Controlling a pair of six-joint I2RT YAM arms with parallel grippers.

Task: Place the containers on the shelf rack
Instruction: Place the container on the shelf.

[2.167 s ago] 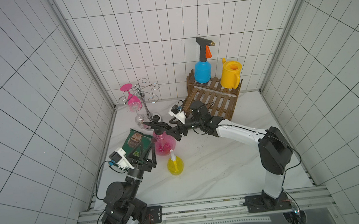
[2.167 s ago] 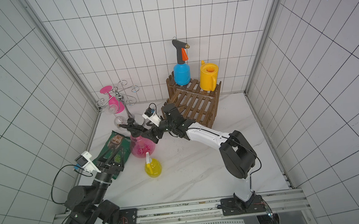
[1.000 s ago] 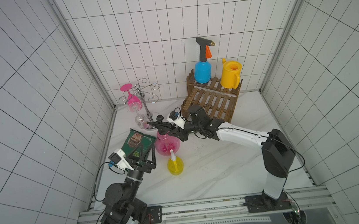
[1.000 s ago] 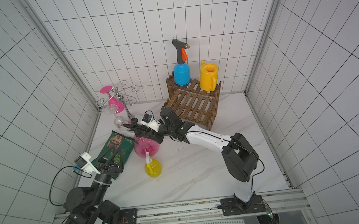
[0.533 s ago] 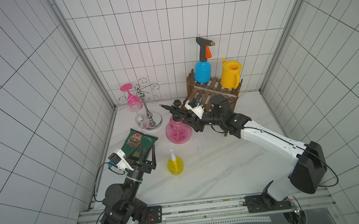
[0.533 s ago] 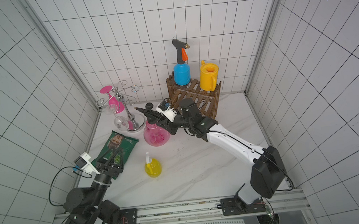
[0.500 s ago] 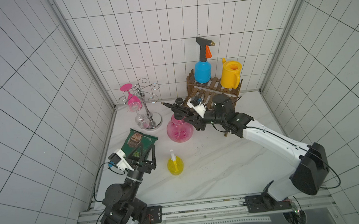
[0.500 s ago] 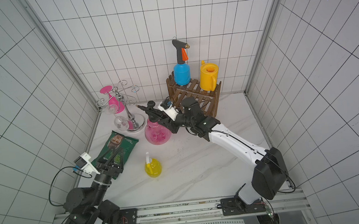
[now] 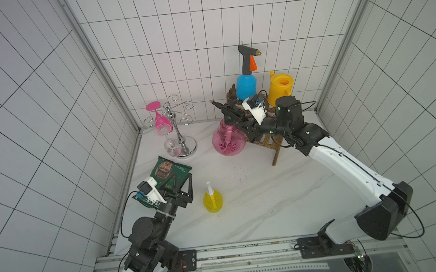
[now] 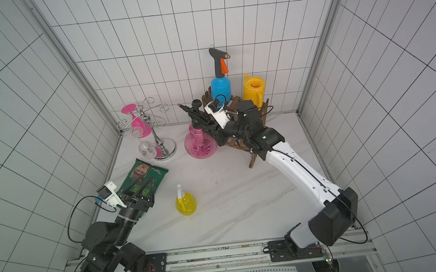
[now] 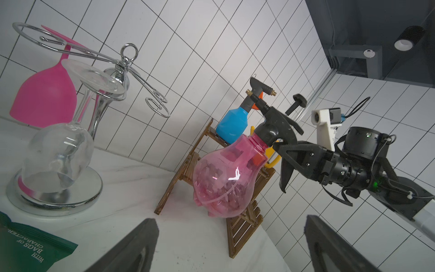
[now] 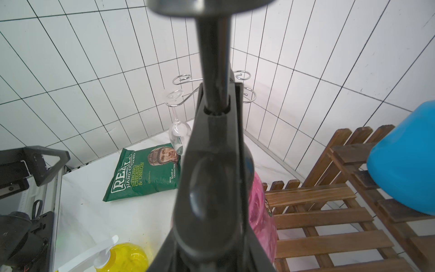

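My right gripper (image 9: pixel 239 125) is shut on the black top of the translucent pink pump sprayer (image 9: pixel 228 141), which it holds tilted and off the table at the left front of the shelf rack (image 9: pixel 270 142). That black top fills the right wrist view, with the pink body (image 12: pixel 261 212) beside the slats (image 12: pixel 313 195). On the rack's upper tier stand the blue trigger bottle (image 9: pixel 246 86) and the yellow watering can (image 9: pixel 281 88). A small yellow spray bottle (image 9: pixel 212 200) stands on the table. Above the near left of the table, my left gripper (image 9: pixel 181 182) is open and holds nothing.
A chrome glass holder (image 9: pixel 181 135) with a pink glass (image 9: pixel 158 119) and a clear glass (image 9: pixel 170 145) stands at the back left. A green crisp bag (image 9: pixel 171 172) lies under the left gripper. Tiled walls close in on three sides.
My right arm has lifted the pink sprayer off the table and carried it back and to the right, up to the rack. The left arm has not moved.
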